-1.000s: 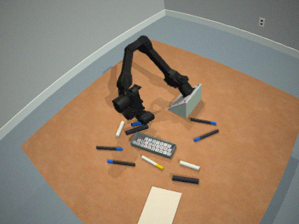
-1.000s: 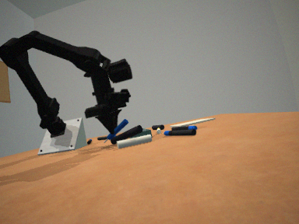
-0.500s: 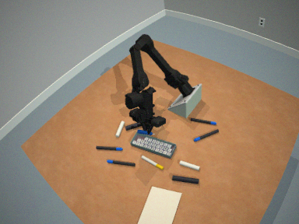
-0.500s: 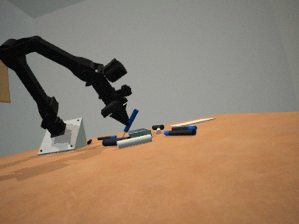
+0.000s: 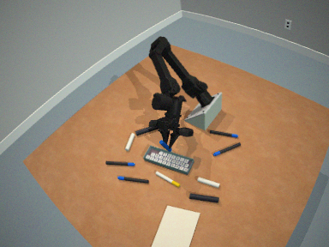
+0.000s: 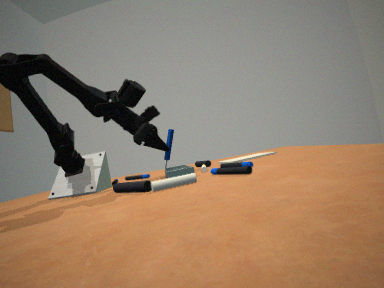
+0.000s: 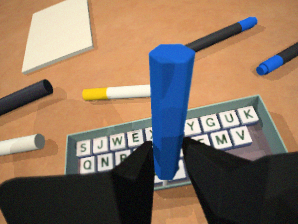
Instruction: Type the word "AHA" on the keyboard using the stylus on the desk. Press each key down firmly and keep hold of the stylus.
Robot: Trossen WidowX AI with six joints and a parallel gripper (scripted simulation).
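The blue stylus (image 5: 165, 146) (image 6: 169, 144) (image 7: 170, 100) stands nearly upright, its thin metal tip pointing down. My gripper (image 5: 170, 148) (image 6: 168, 149) (image 7: 167, 145) is shut on it. The keyboard (image 5: 166, 167) (image 6: 181, 171) (image 7: 270, 121) is a shallow teal tray of white lettered keys. The stylus is at the keyboard's near-arm side, with its tip low beside or over it. Whether the tip touches a key cannot be told. In the wrist view S, J, W, E, G, U, K, Q, N, M and V can be read; stylus and fingers hide the middle keys and much of the nearest part.
A white and yellow marker (image 5: 167, 179) (image 7: 127, 91) lies beyond the keyboard. A white cylinder (image 5: 208, 183) (image 7: 21, 144), a black cylinder (image 5: 204, 198) (image 7: 25, 96) and a pale pad (image 5: 176, 227) (image 7: 60, 32) lie farther out. Another white cylinder (image 5: 130, 141) and several black-blue markers lie around.
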